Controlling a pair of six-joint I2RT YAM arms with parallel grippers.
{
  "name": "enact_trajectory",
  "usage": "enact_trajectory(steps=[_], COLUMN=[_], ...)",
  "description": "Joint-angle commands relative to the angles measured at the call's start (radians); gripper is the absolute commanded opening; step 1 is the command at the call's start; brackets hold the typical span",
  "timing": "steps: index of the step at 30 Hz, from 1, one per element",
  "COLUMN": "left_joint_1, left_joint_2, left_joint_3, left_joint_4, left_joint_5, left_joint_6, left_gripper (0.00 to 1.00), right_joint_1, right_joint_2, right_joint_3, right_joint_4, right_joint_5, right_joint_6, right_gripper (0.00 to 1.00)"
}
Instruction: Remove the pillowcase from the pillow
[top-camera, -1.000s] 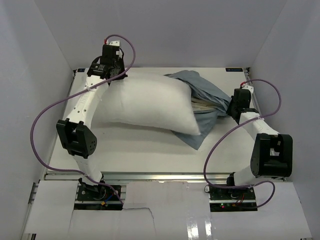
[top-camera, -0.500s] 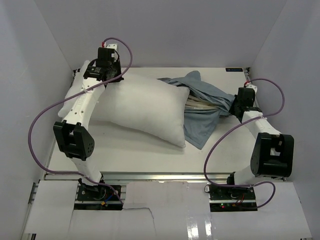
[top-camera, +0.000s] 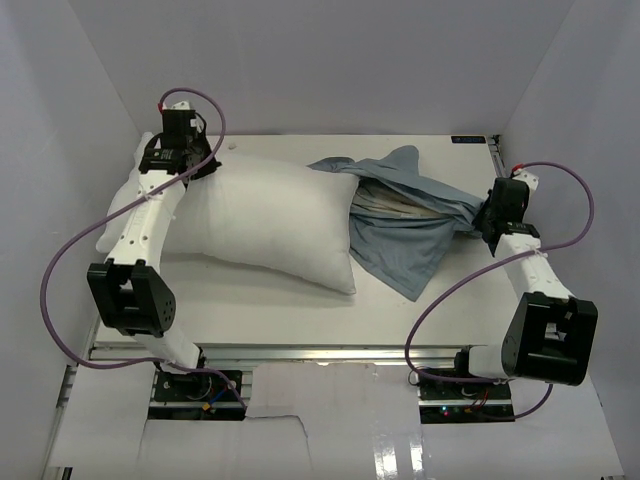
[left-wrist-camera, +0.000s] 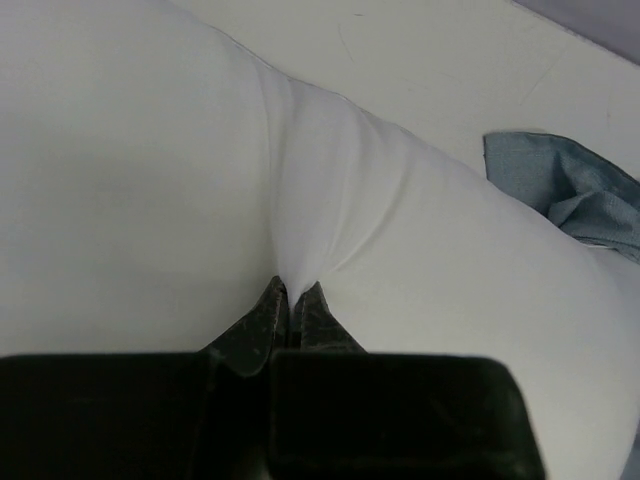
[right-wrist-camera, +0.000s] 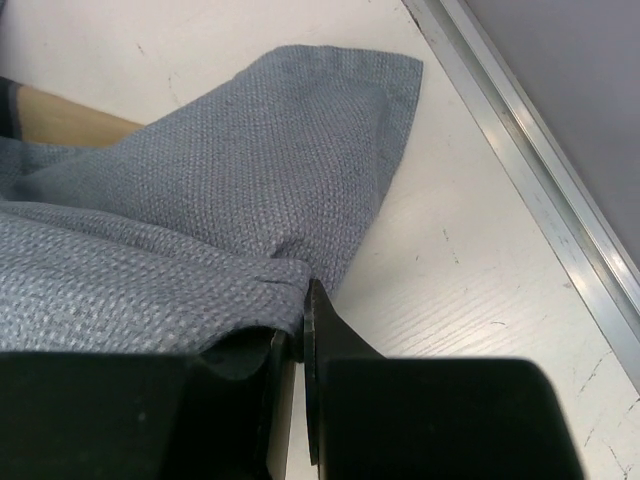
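The white pillow (top-camera: 270, 220) lies across the left and middle of the table, almost wholly out of the cover. My left gripper (top-camera: 185, 172) is shut on a pinch of the pillow's cloth near its back edge; the pinch shows in the left wrist view (left-wrist-camera: 290, 292) on the pillow (left-wrist-camera: 150, 180). The grey-blue pillowcase (top-camera: 405, 235) lies crumpled to the right of the pillow, its striped inside showing at the mouth. My right gripper (top-camera: 487, 222) is shut on the pillowcase's right edge, seen in the right wrist view (right-wrist-camera: 298, 300) on the pillowcase (right-wrist-camera: 200, 220).
The white table (top-camera: 280, 310) is boxed in by pale walls on the left, back and right. A metal rail (right-wrist-camera: 530, 170) runs along the table's right edge close to my right gripper. Purple cables loop from both arms.
My left gripper has pulled the pillow to the left and my right gripper has pulled the pillowcase to the right. The pillow has slid out of the cover, which now lies flatter.
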Motion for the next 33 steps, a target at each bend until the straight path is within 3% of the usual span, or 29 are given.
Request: enact_trajectory(steps=[1,5,17,25,29,33], left_joint_1=[0.012,0.017,0.034,0.034,0.034,0.027], left_joint_2=[-0.208,-0.208,-0.251,-0.226,-0.254,-0.268], left_joint_3=[-0.09,-0.092,-0.053,-0.053,-0.194,-0.338], left_joint_4=[0.191,0.15,0.127,0.127,0.233,0.299], left_joint_5=[-0.034,-0.146,-0.241,-0.192,-0.067,-0.103], left_joint_6=[-0.122,-0.195,-0.18,-0.207,-0.352,-0.517], left_gripper=[0.0,0.0,0.0,0.0,0.0,0.0], right_joint_1=[-0.008,-0.013,-0.077,-0.085,-0.008,0.032], right_joint_2=[-0.051,-0.067,-0.087,-0.158,-0.228,-0.25], right_joint_3=[-0.005,-0.008,-0.022,-0.048,-0.161,-0.262], right_joint_4=[0.003,-0.003,-0.029,-0.031,0.064,0.178], right_joint_5=[0.036,0.048,0.068,-0.035,-0.12,-0.2], right_joint_6=[0.008,0.008,0.026,0.028,0.052,0.1], right_gripper=[0.08,0.08,0.08,0.08,0.08,0.08])
